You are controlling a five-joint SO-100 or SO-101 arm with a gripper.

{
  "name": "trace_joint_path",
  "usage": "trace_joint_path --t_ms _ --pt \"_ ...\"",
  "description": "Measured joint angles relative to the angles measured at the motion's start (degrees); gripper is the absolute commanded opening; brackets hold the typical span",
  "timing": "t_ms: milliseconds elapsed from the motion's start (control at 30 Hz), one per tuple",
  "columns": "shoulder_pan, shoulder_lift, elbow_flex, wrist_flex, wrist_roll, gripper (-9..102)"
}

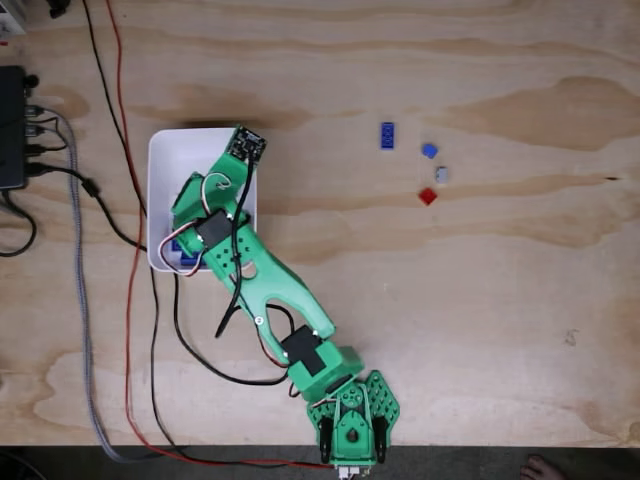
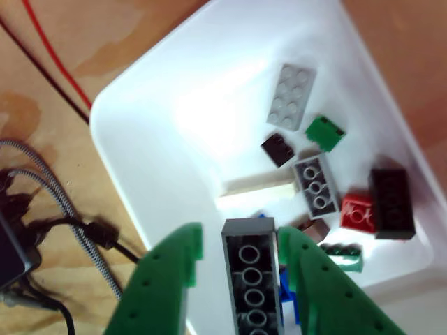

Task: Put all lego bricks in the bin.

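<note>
hanging over the white bin (image 1: 160, 200), the green arm (image 1: 262, 285) reaches across the plywood table (image 1: 450, 330).

in the other view the fingers (image 2: 243, 251) stand spread, a dark grey brick (image 2: 251, 276) lying lengthwise between them with a gap at the left only; whether they grip it i cannot tell. inside the bin (image 2: 160, 160) lie a light grey plate (image 2: 290, 96), a green brick (image 2: 325, 132), a red brick (image 2: 358, 211) and a black brick (image 2: 391, 202). in the fixed view a blue plate (image 1: 387, 135), a small blue brick (image 1: 429, 150), a grey brick (image 1: 441, 174) and a red one (image 1: 428, 196) sit on the table, well apart from the bin.
</note>
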Motion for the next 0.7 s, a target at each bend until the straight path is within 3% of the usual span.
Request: trace_joint_path --t_ms 133,367,500,700 --pt "14.68 11.95 14.41 -7.56 -3.43 36" --pt "29.44 23.47 32.61 -18.46 -9.49 21" --pt "41.4 26.02 46.41 -25.49 -23.55 18" --pt "45.09 19.16 55.02 -34.8 -39.29 17"
